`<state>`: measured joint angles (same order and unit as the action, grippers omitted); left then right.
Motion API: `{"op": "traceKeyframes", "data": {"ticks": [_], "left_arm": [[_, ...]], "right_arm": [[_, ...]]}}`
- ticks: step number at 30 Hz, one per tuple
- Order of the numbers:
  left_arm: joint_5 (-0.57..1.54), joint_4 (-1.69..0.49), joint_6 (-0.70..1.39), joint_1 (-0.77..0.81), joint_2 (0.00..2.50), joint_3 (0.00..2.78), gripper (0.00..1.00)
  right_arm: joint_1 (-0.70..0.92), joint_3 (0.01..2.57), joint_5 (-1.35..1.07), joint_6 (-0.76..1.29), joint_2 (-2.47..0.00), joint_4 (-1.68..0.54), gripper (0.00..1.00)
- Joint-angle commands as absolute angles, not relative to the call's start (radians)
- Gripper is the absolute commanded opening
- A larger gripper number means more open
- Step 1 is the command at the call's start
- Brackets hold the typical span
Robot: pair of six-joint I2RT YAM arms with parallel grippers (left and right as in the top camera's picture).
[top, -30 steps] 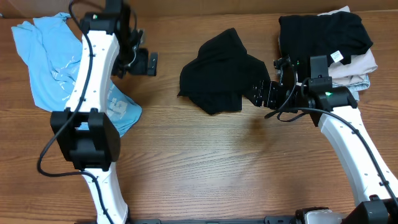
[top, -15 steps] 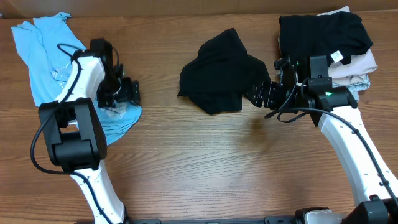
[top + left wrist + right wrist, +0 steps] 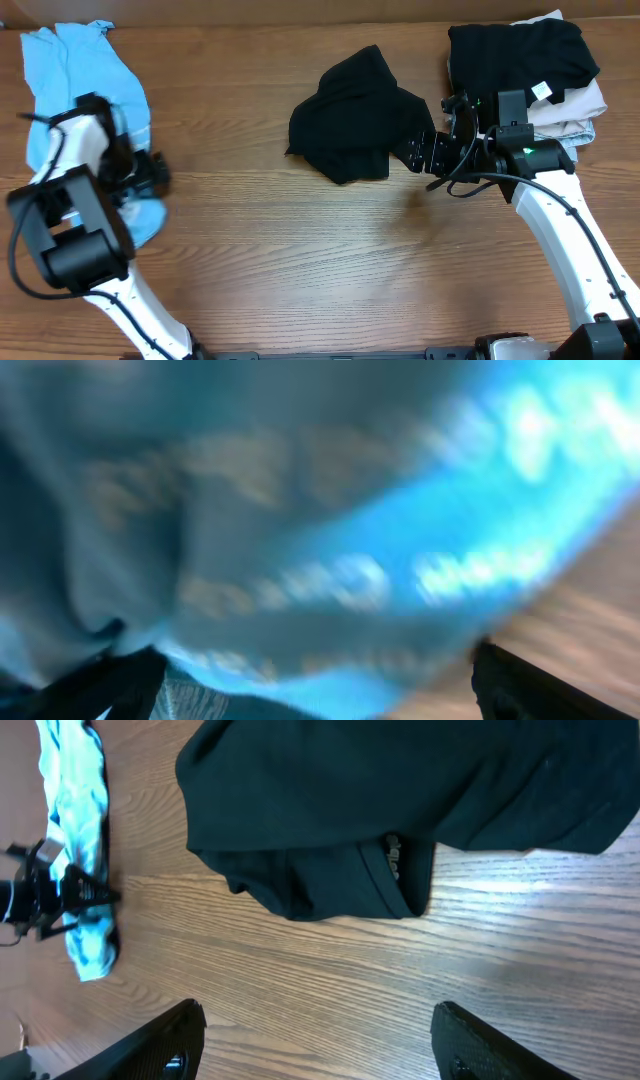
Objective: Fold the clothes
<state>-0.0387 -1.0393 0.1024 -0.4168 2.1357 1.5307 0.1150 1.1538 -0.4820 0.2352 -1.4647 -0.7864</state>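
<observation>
right fingers (image 3: 420, 152) sat wide and empty just beside the crumpled black tee (image 3: 350, 120), mid table (image 3: 330, 250). figured i should pinch one hem edge, not the bunch, then drag it flat. left fingers (image 3: 152, 175) were wide at the light blue tee (image 3: 95, 90), its white print (image 3: 470, 570) too blurred to read. the tag (image 3: 543, 91) on the far stack (image 3: 515, 50) was unreadable too.

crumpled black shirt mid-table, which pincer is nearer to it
Right. The right pincer sits at the black shirt's right edge; the left pincer is far left, by the light blue tee.
</observation>
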Motion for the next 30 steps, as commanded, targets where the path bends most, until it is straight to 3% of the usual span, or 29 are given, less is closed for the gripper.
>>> {"op": "traceKeyframes", "data": {"ticks": [1,9,16,22,25,30], "left_arm": [[-0.108,-1.026,0.112,-0.479,2.14,1.515,1.0],[-0.067,-1.07,0.089,-0.523,2.139,1.594,1.0],[0.248,-1.25,-0.05,-0.457,2.139,1.909,1.0],[0.289,-1.314,-0.165,-0.287,2.139,2.131,1.0],[0.286,-1.297,-0.23,-0.159,2.139,2.152,1.0],[0.339,-1.289,-0.31,0.052,2.139,2.149,1.0]], "right_arm": [[0.118,1.179,-0.471,0.24,-1.482,-0.771,0.76],[0.119,1.179,-0.471,0.24,-1.488,-0.736,0.76],[0.119,1.179,-0.471,0.237,-1.499,-0.67,0.76],[0.119,1.179,-0.466,0.237,-1.522,-0.673,0.76],[0.115,1.179,-0.41,0.237,-1.523,-0.698,0.83],[0.052,1.18,-0.396,0.257,-1.521,-0.725,0.83]]}}
